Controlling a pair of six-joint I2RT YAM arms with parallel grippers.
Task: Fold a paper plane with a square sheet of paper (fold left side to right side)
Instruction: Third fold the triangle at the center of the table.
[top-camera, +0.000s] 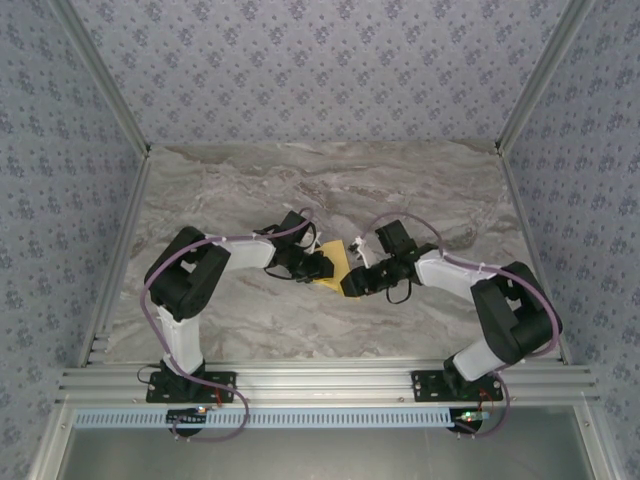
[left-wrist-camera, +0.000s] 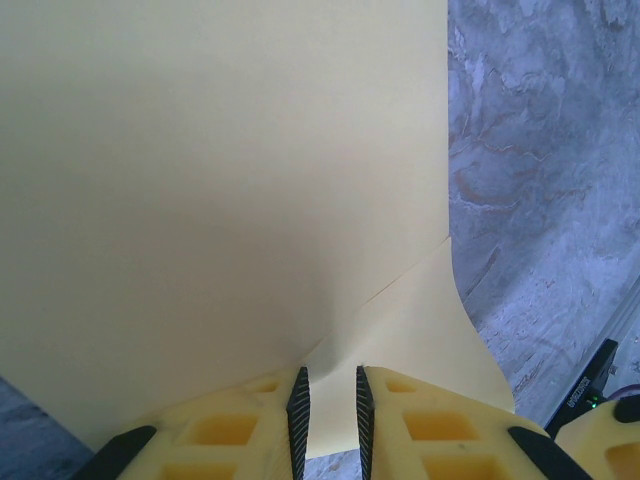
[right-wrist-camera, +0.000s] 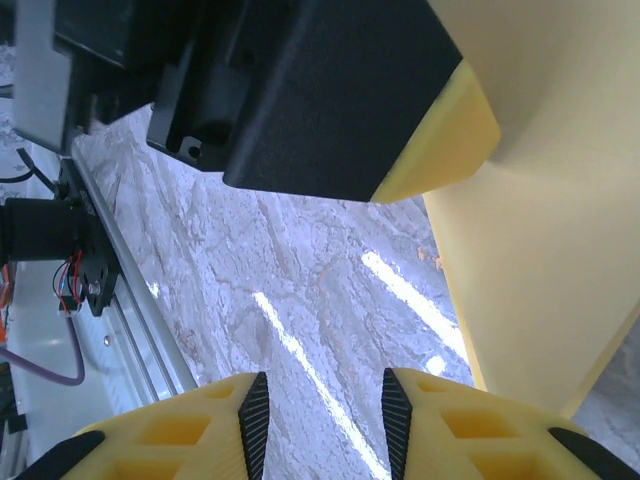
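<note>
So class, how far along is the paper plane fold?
Started: the sheet shows one overlapping layer. In hand: left fingers meet its edge, grip unclear; the right fingers stand open beside it. Still to do: no pointed dart yet; most folds likely remain.

Robot lab test cell, not a home. Two arms, left (top-camera: 188, 290) and right (top-camera: 505, 315), bolted to an aluminium extrusion rail (top-camera: 320, 383) at the bench (top-camera: 300, 180) edge. Bench boxed in by patterned backdrop panels (top-camera: 320, 60) on metal frame posts (top-camera: 535, 75). Exposed purple cabling (top-camera: 147, 295) runs along the arms.
</note>
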